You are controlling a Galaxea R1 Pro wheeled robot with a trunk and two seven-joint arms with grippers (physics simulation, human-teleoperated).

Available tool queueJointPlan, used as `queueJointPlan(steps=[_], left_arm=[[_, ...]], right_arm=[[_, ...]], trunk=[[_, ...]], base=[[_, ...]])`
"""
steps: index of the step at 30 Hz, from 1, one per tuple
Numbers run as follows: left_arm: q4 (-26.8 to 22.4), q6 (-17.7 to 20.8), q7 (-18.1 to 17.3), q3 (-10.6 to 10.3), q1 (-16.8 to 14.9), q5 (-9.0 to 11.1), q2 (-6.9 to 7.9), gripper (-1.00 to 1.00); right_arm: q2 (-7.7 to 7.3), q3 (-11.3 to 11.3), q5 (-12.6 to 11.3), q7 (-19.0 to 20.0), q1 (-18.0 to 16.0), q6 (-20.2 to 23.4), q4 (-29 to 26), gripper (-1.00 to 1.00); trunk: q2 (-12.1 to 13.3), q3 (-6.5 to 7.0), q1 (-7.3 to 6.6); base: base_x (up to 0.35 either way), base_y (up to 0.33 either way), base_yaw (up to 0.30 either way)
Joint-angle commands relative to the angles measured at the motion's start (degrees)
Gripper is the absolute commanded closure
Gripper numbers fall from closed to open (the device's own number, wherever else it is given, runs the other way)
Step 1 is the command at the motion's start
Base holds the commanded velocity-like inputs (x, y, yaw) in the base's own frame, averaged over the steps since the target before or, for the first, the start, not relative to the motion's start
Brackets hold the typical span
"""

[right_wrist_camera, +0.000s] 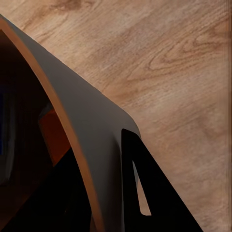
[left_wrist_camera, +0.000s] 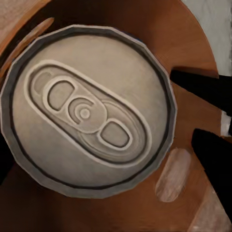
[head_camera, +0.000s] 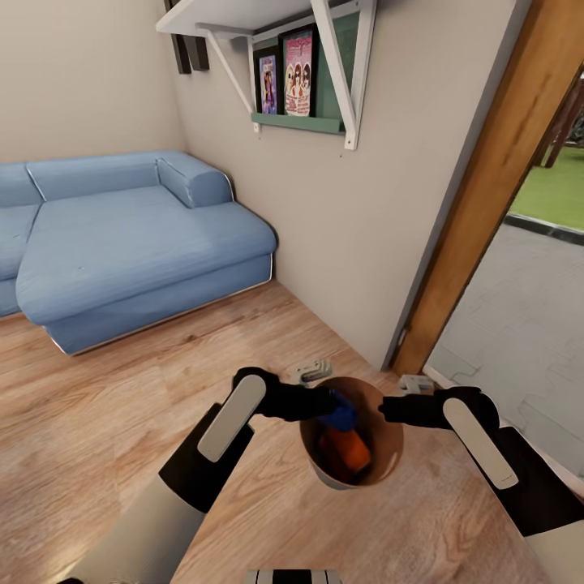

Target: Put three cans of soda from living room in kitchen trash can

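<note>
L hand (head_camera: 331, 403) is over the mouth of the tash can (head_camera: 389, 405), fingers open, letting go of the blue can (head_camera: 342, 415), lid facing the wrist cam, long axis pointing down into the bin. An orange can (head_camera: 349, 451) already lies inside, directly below. R hand (head_camera: 391, 408) clamps the rim, w/ bin standing on the wood floor (head_camera: 162, 381) nr the sofa (head_camera: 122, 243).
</note>
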Motion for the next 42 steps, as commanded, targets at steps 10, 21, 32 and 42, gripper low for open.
queueJointPlan(steps=[10,21,32,42], left_arm=[[-2.0,-0.4,-1.6,0.3,0.2,-1.5,0.64,-1.0],[-16.9,-1.1,-1.4,22.4,9.4,-1.5,3.02,-1.0],[-14.6,-1.7,-1.4,41.6,26.6,-2.1,10.99,-1.0],[-2.7,-7.3,-1.5,46.7,30.5,-3.5,12.74,-1.0]], right_arm=[[0.01,-0.1,-3.0,0.3,0.0,0.0,-0.1,1.0],[0.01,-0.3,-3.0,0.3,-0.1,0.0,0.0,1.0],[1.15,-0.6,-3.2,-6.3,-0.1,0.0,1.4,1.0],[2.0,-0.6,-3.2,-7.4,-0.1,0.0,1.7,1.0]], trunk=[[0.0,0.0,-0.01],[0.0,0.0,-0.01],[0.0,0.0,-0.01],[-0.1,-1.1,0.12]], base=[[0.0,0.0,0.0],[0.0,0.0,0.0],[0.0,0.0,0.0],[0.0,0.0,0.0]])
